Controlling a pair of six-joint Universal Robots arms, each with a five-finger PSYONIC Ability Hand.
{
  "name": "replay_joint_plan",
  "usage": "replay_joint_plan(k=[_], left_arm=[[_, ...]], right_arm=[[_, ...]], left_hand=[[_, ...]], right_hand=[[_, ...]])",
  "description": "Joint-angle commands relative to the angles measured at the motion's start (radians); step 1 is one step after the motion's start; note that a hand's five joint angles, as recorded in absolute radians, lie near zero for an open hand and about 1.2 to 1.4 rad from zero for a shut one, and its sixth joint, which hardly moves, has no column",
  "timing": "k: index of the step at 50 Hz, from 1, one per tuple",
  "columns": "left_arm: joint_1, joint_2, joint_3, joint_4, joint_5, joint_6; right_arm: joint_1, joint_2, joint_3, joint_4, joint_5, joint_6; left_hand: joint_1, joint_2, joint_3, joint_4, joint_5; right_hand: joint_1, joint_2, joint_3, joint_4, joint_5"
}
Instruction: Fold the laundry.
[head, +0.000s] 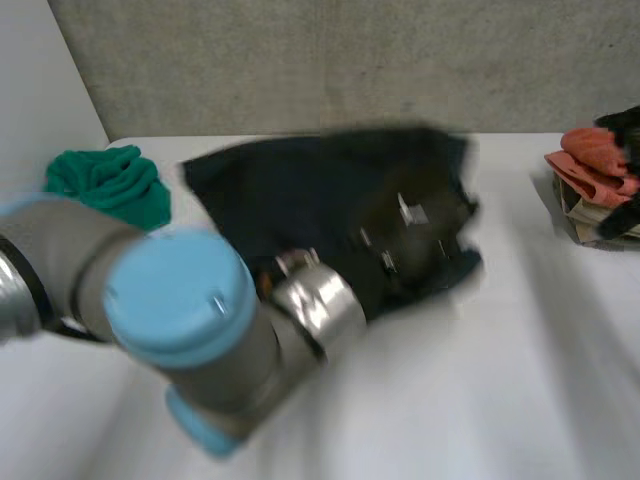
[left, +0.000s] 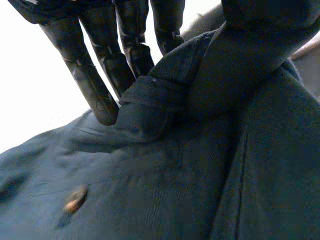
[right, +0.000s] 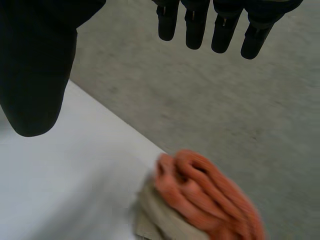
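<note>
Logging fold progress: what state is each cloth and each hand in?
Dark navy fabric garment: spread loosely mid-table, unfolded.
Green cloth: crumpled heap beside the garment.
Orange cloth: bunched on a beige cloth.
Left hand: pinching a raised ridge of the garment between fingers and thumb.
Right hand: open, empty, above the orange cloth.

grey arm (head: 60, 250) with light-blue cap (head: 178, 290), black left hand (left: 90, 85).

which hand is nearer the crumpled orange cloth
Right: the right hand hovers close by the crumpled orange cloth; the left hand is away on the dark blue cloth mid-table.
</note>
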Motion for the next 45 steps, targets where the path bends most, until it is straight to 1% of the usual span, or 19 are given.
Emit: replay_joint_plan(k=[1,2,3,6,8,10,12,14,17,20,21,22,25,28,32,33,38,40,45], left_arm=[[-0.120,-0.003,-0.125,-0.087,0.055,0.014],[-0.125,0.004,-0.129,-0.089,0.053,0.014],[-0.134,0.016,-0.134,-0.092,0.043,0.014],[-0.133,0.060,-0.131,-0.089,0.032,0.013],[-0.110,0.120,-0.128,-0.083,0.010,0.011],[-0.078,0.148,-0.123,-0.077,-0.011,0.013],[-0.012,0.169,-0.102,-0.066,-0.051,0.013],[0.051,0.169,-0.067,-0.064,-0.078,0.013],[0.097,0.162,-0.031,-0.064,-0.086,0.013],[0.151,0.103,0.029,-0.072,-0.080,0.016],[0.163,0.090,0.042,-0.075,-0.077,0.016],[0.189,0.036,0.087,-0.090,-0.076,0.021],[0.212,-0.059,0.165,-0.133,-0.072,0.043],[0.220,-0.143,0.240,-0.190,-0.066,0.080],[0.228,-0.265,0.352,-0.293,-0.017,0.174],[0.234,-0.301,0.384,-0.326,0.013,0.218],[0.238,-0.395,0.444,-0.363,0.076,0.336],[0.235,-0.423,0.464,-0.362,0.081,0.359],[0.219,-0.525,0.573,-0.366,0.079,0.379]], right_arm=[[-0.091,0.018,-0.011,0.005,-0.094,-0.012],[-0.089,0.028,-0.010,0.002,-0.116,-0.018],[-0.089,0.037,-0.010,0.000,-0.120,-0.021],[-0.086,0.112,-0.039,0.008,-0.119,-0.040],[-0.086,0.143,-0.059,0.018,-0.114,-0.040],[-0.080,0.177,-0.083,0.061,-0.108,-0.032],[-0.062,0.191,-0.102,0.101,-0.105,-0.017],[-0.005,0.212,-0.135,0.171,-0.094,0.032],[0.050,0.244,-0.166,0.241,-0.076,0.090],[0.098,0.278,-0.180,0.317,-0.024,0.149],[0.115,0.289,-0.177,0.340,0.019,0.175],[0.119,0.291,-0.173,0.347,0.034,0.187],[0.142,0.294,-0.157,0.345,0.082,0.232],[0.194,0.332,-0.148,0.338,0.097,0.276],[0.236,0.389,-0.134,0.298,0.110,0.299],[0.242,0.398,-0.128,0.282,0.116,0.299],[0.277,0.438,-0.105,0.170,0.188,0.295],[0.303,0.459,-0.110,0.128,0.232,0.284],[0.332,0.528,-0.126,0.104,0.275,0.282]], left_hand=[[-0.069,-0.111,-0.093,-0.111,-0.061],[-0.225,-0.267,-0.249,-0.267,-0.217],[-0.552,-0.594,-0.576,-0.594,-0.544],[-0.649,-0.691,-0.673,-0.691,-0.641],[-0.740,-0.782,-0.764,-0.782,-0.732],[-0.758,-0.800,-0.782,-0.800,-0.750],[-0.764,-0.806,-0.788,-0.806,-0.756],[-0.764,-0.806,-0.788,-0.806,-0.756],[-0.764,-0.806,-0.788,-0.806,-0.756],[-0.764,-0.806,-0.788,-0.806,-0.756],[-0.764,-0.806,-0.788,-0.806,-0.756],[-0.764,-0.806,-0.788,-0.806,-0.756],[-0.767,-0.809,-0.791,-0.809,-0.759],[-0.767,-0.809,-0.791,-0.809,-0.759],[-0.773,-0.815,-0.797,-0.815,-0.764],[-0.782,-0.823,-0.806,-0.823,-0.773],[-0.846,-0.888,-0.870,-0.888,-0.838],[-0.867,-0.909,-0.891,-0.909,-0.858],[-0.899,-0.941,-0.923,-0.941,-0.891]], right_hand=[[-0.051,-0.035,-0.035,-0.035,-0.047],[-0.051,-0.035,-0.035,-0.035,-0.047],[-0.051,-0.035,-0.035,-0.035,-0.047],[-0.051,-0.035,-0.035,-0.035,-0.047],[-0.051,-0.035,-0.035,-0.035,-0.047],[-0.051,-0.035,-0.035,-0.035,-0.047],[-0.051,-0.035,-0.035,-0.035,-0.047],[-0.051,-0.035,-0.035,-0.035,-0.047],[-0.051,-0.035,-0.035,-0.035,-0.047],[-0.051,-0.035,-0.035,-0.035,-0.047],[-0.051,-0.035,-0.035,-0.035,-0.047],[-0.051,-0.035,-0.035,-0.035,-0.047],[-0.051,-0.035,-0.035,-0.035,-0.047],[-0.051,-0.035,-0.035,-0.035,-0.047],[-0.051,-0.035,-0.035,-0.035,-0.047],[-0.051,-0.035,-0.035,-0.035,-0.047],[-0.006,0.011,0.010,0.010,-0.001],[0.032,0.049,0.049,0.048,0.037],[0.115,0.131,0.131,0.131,0.119]])
